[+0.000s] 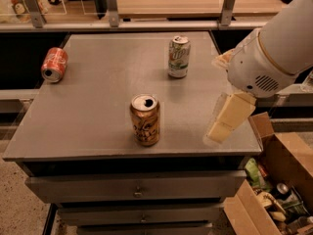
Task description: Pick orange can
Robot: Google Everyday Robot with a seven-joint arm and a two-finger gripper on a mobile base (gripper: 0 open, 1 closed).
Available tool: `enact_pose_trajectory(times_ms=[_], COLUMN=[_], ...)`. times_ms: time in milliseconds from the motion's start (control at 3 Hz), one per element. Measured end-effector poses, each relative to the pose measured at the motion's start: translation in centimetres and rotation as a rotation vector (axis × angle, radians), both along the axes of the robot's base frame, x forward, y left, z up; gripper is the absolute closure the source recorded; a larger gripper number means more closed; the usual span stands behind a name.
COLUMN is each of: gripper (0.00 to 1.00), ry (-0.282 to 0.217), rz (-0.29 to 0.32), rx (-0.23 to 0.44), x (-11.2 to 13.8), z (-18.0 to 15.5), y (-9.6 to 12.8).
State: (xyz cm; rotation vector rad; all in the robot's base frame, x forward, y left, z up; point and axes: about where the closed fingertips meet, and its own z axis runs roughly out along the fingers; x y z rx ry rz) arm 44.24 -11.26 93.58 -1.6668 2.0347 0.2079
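The orange can (145, 120) — smooth golden aluminium with dark swirls and a silver top — stands upright near the front edge of the matte grey table (98, 109). The gripper (226, 120), pale and blocky, hangs over the right edge, well apart — fully open.

White rounded arm (283, 48), vent grille (266, 83); cream jaws over table (88, 126) right edge

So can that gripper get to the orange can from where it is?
Probably yes. The gripper hangs at the right front edge of the table, and nothing stands between it and the upright orange can. The green-and-white can and the toppled red can sit well aside.
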Motion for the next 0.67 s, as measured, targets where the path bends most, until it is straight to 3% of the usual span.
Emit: enact_pose_trajectory(times_ms=[667], gripper=[0.0], ry=[-0.026], rz=[0.042], rx=[0.063], x=[1.4], z=[-0.4], y=[3.0])
